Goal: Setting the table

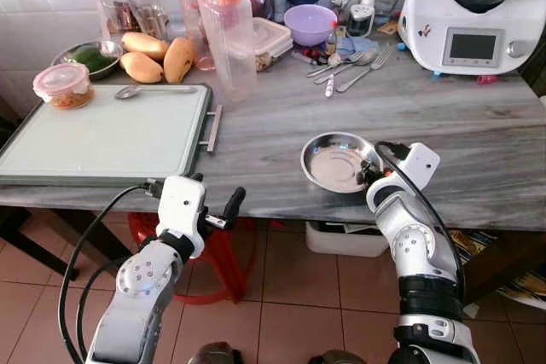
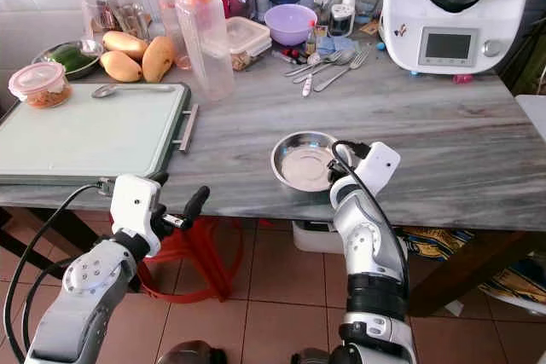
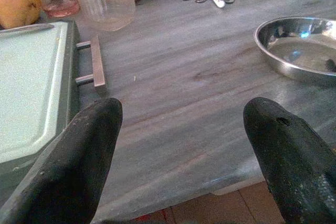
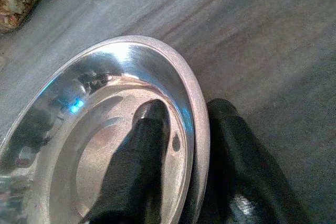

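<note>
Right wrist view—right end effector (image 4: 181,171) pinches steel plate (image 4: 105,129) rim; left end effector (image 3: 181,145) gapes, empty.

Shiny steel plate (image 1: 335,162), upright on grey counter (image 1: 478,125), rim pinched by right claw (image 4: 181,166)

Home kitchen. Grey marble-look counter (image 1: 478,125) against a white tiled wall (image 1: 34,6), terracotta floor tiles (image 1: 290,296) below. Beyond the jaws the back of the counter is crowded: white food processor (image 1: 469,14), mangoes (image 1: 158,57), loose cutlery (image 1: 350,66) (forks and spoons), water bottles (image 1: 229,31), and a green tray (image 1: 102,138) off to the side.
</note>
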You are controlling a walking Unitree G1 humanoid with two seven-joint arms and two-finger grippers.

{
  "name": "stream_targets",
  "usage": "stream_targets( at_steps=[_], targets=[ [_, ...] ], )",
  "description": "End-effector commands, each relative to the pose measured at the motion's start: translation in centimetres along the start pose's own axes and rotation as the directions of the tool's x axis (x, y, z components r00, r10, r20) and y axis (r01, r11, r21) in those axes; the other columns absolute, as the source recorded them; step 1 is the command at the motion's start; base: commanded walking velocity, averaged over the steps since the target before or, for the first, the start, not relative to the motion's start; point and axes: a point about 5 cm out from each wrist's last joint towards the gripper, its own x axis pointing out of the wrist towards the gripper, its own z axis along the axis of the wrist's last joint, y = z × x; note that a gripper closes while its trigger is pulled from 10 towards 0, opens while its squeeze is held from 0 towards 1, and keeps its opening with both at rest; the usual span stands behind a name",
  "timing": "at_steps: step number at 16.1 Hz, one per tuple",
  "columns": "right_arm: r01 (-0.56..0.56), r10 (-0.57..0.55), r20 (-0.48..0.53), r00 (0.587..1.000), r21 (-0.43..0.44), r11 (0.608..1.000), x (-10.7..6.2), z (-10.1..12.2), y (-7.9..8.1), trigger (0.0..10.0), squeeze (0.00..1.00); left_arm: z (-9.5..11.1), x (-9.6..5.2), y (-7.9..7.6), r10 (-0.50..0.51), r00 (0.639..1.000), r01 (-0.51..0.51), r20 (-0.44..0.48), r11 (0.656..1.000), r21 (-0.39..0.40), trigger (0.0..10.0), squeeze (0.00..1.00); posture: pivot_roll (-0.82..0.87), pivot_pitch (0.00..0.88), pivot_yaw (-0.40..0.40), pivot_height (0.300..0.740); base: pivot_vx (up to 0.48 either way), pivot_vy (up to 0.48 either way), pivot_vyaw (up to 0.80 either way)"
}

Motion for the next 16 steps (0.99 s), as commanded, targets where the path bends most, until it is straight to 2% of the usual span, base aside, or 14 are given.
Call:
stream_targets(
  at_steps=[1, 3, 4, 8, 9, 10, 11, 13, 16],
  targets=[
    [-0.008, 0.008, 0.011, 1.0, 0.005, 1.0, 0.2, 0.3, 0.2, 10.0, 1.0, 0.4, -0.1, -0.3, -0.051, 0.998, 0.051, 0.02, 0.999, -0.008, 10.0, 0.0, 0.04, 0.0, 0.042, 0.74, 0.0, 0.0, 0.0],
    [-0.033, 0.033, 0.037, 0.999, -0.002, 0.999, 0.1, 0.8, 0.4, 10.0, 1.0, 0.3, -0.2, -0.3, -0.081, 0.997, 0.082, 0.019, 0.997, -0.011, 10.0, 0.0, 0.04, 0.0, 0.043, 0.74, 0.0, 0.0, 0.0],
    [-0.07, 0.075, 0.074, 0.994, -0.06, 0.996, -0.1, 1.2, 1.0, 10.0, 1.0, 0.4, -0.2, -0.2, -0.079, 0.997, 0.08, 0.02, 0.997, -0.01, 10.0, 0.0, 0.04, 0.0, 0.044, 0.74, 0.0, 0.0, 0.0],
    [-0.139, 0.161, 0.16, 0.974, -0.143, 0.98, -0.8, 2.2, 2.6, 10.0, 1.0, 0.5, -0.1, -0.2, -0.077, 0.997, 0.078, 0.029, 0.997, -0.011, 10.0, 0.0, 0.04, 0.0, 0.04, 0.74, 0.0, 0.0, 0.0],
    [-0.154, 0.19, 0.186, 0.964, -0.193, 0.969, -1.0, 2.5, 3.1, 10.0, 1.0, 0.5, 0.0, -0.3, -0.081, 0.996, 0.082, 0.03, 0.996, -0.019, 10.0, 0.0, 0.03, 0.0, 0.04, 0.74, 0.0, 0.0, 0.0],
    [-0.156, 0.232, 0.227, 0.946, -0.307, 0.939, -1.3, 3.0, 3.7, 10.0, 1.0, 0.5, 0.0, -0.6, -0.115, 0.993, 0.116, 0.035, 0.993, -0.032, 10.0, 0.0, 0.03, 0.0, 0.039, 0.74, 0.0, 0.0, 0.0],
    [-0.149, 0.258, 0.272, 0.927, -0.365, 0.919, -1.7, 3.4, 4.1, 10.0, 1.0, 0.7, 0.0, -0.9, -0.15, 0.988, 0.151, 0.047, 0.988, -0.031, 10.0, 0.0, 0.03, 0.0, 0.039, 0.74, 0.0, 0.0, 0.0],
    [-0.118, 0.261, 0.31, 0.914, -0.412, 0.904, -2.1, 3.9, 4.0, 10.0, 1.0, 0.8, 0.2, -0.7, -0.134, 0.99, 0.136, 0.053, 0.99, -0.035, 10.0, 0.0, 0.03, 0.0, 0.037, 0.74, 0.0, 0.0, 0.0],
    [-0.081, 0.229, 0.32, 0.919, -0.415, 0.906, -2.8, 3.4, 2.7, 10.0, 1.0, 0.9, 0.4, -0.5, -0.114, 0.992, 0.117, 0.061, 0.992, -0.046, 10.0, 0.0, 0.03, 0.0, 0.036, 0.74, 0.0, 0.0, 0.0]
  ],
)
